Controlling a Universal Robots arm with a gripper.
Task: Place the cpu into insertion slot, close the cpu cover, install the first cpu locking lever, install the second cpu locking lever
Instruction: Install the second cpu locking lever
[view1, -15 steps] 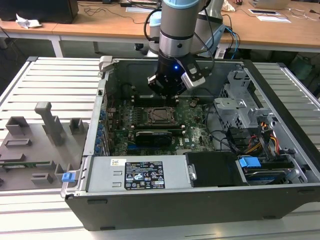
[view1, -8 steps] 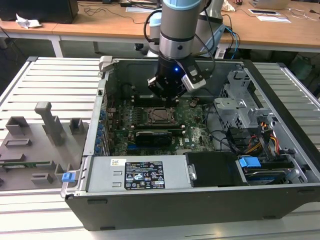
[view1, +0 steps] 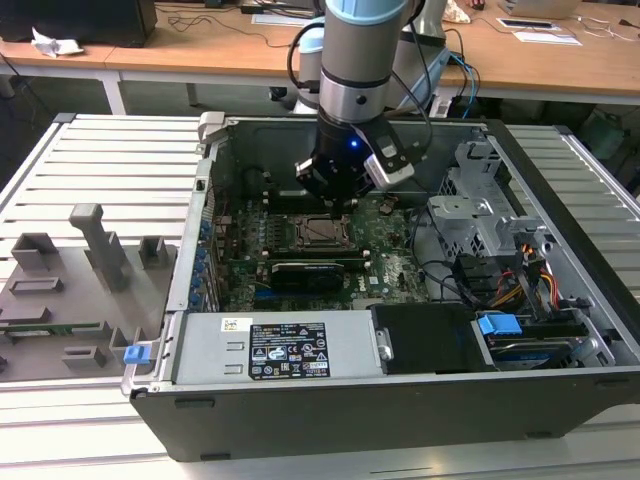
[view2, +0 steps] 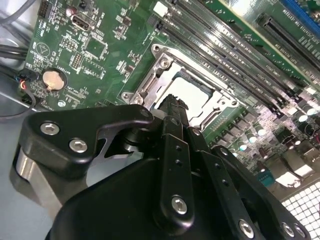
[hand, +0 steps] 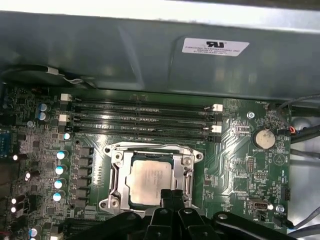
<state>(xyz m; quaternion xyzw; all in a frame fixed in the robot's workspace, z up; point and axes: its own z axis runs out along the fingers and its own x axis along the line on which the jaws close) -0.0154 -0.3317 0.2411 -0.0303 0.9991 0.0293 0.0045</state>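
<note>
One cpu (hand: 150, 181) seated in the motherboard (hand: 240, 160) socket | cpu cover (hand: 116, 172) lowered around it, framing the chip | gripper (hand: 171, 196) empty, fingers pinched together at the socket's edge, likely to push.

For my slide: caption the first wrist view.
Black gripper fingers together at the edge of the silver-grey square cpu, seated in its socket under the closed metal cpu cover.

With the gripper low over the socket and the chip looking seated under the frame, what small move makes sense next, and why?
Probably a short nudge toward the socket's edge to work a locking lever. In the first wrist view the cpu lies flat in the socket with the cpu cover closed around it, and the gripper sits at the frame's near edge. I cannot tell whether either lever is latched.
</note>
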